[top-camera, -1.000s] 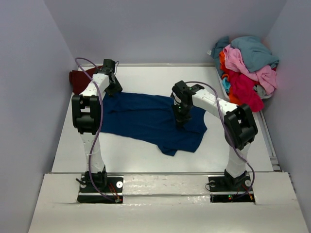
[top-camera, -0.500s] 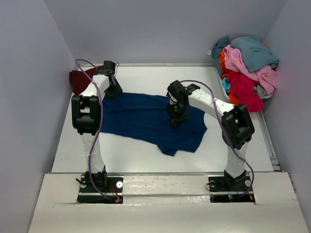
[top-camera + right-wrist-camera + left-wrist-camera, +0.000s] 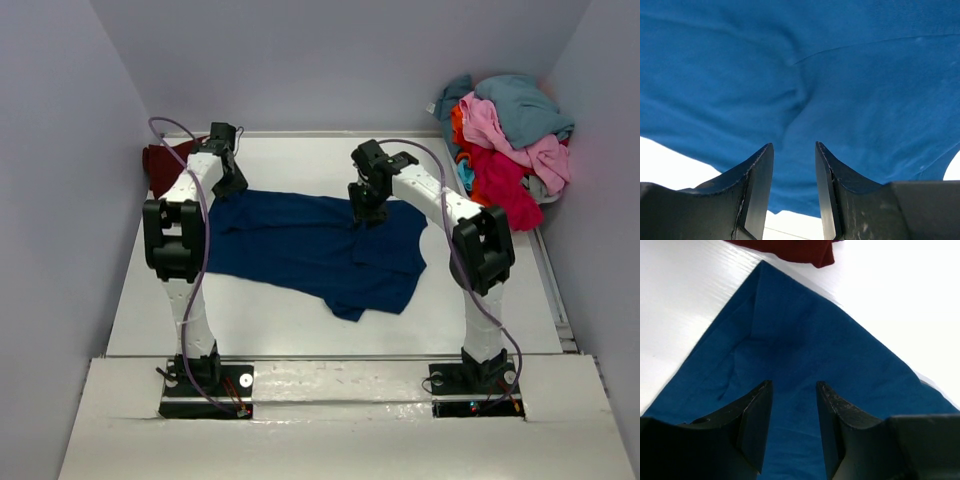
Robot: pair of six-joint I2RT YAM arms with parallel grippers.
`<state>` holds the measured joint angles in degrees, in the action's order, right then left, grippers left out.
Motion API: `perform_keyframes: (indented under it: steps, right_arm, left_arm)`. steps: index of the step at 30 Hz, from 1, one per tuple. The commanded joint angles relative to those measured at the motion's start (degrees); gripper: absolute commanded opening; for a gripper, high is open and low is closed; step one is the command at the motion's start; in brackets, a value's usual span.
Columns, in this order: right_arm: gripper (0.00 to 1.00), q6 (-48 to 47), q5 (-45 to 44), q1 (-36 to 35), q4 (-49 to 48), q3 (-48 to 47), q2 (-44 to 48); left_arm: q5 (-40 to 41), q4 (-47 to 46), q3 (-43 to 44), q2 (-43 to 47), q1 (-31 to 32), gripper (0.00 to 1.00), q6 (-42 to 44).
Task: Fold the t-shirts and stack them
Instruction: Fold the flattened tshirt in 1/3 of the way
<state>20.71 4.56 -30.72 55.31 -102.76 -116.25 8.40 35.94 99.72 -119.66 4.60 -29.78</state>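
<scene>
**Hazards.** At the far left, the maroon t-shirt (image 3: 160, 165) lies just beyond the corner of the navy t-shirt (image 3: 300, 245). If the left gripper (image 3: 794, 387) reaches too far past that corner, it could catch both garments and drag the maroon one out of place. The corner appears to lie in folded, overlapping layers against the table (image 3: 280, 320). A shallow descent would likely close on nothing, and a steep one would press the fingertips into the surface. Toward the right, a small pucker sits in the cloth ahead of the right gripper (image 3: 794, 147). A pinch taken there would probably gather a ridge instead of an edge, and the fold would come out skewed. If the two arms lift unevenly, the shirt could twist. The mixed pile of t-shirts (image 3: 510, 130) at the far right corner is well apart and is judged no immediate concern.

**Positions.** The left jaws are spread with nothing between them. They hang above the navy shirt's far left corner, and blue cloth shows through the gap. The right jaws are likewise spread and empty, above the shirt's far right portion. Cloth lies under and ahead of them, and bare table shows at the left of the wrist view. The navy shirt lies spread across the middle of the table, between the two arms. Whether either fingertip touches the cloth cannot be told.
</scene>
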Motion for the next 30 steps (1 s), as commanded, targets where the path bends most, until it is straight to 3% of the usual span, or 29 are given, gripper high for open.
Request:
perform_keyframes:
  steps: [1, 10, 15, 25, 30]
  right_arm:
    - [0.45, 0.5, -0.5, 1.2, -0.8, -2.1, -1.9]
    - [0.44, 0.6, 1.0, 5.0, -2.6, -1.3, -1.5]
    - [0.44, -0.5, 1.1, 6.2, -2.8, 0.1, 0.5]
    - [0.44, -0.7, -0.1, 8.9, -3.5, 0.5, 1.0]
    - [0.44, 0.8, -0.5, 10.1, -4.4, -0.2, 0.4]
  left_arm:
    - [4.4, 2.5, 0.2, 6.4, -0.3, 0.52, -0.9]
    - [9.9, 2.9, -1.2, 5.8, -0.8, 0.52, -2.6]
    - [9.0, 4.6, 1.6, 2.6, -2.1, 0.52, -2.7]
    - [6.7, 3.2, -4.0, 3.1, -2.1, 0.53, -3.6]
    - [6.5, 4.0, -1.6, 1.2, -2.1, 0.53, -3.1]
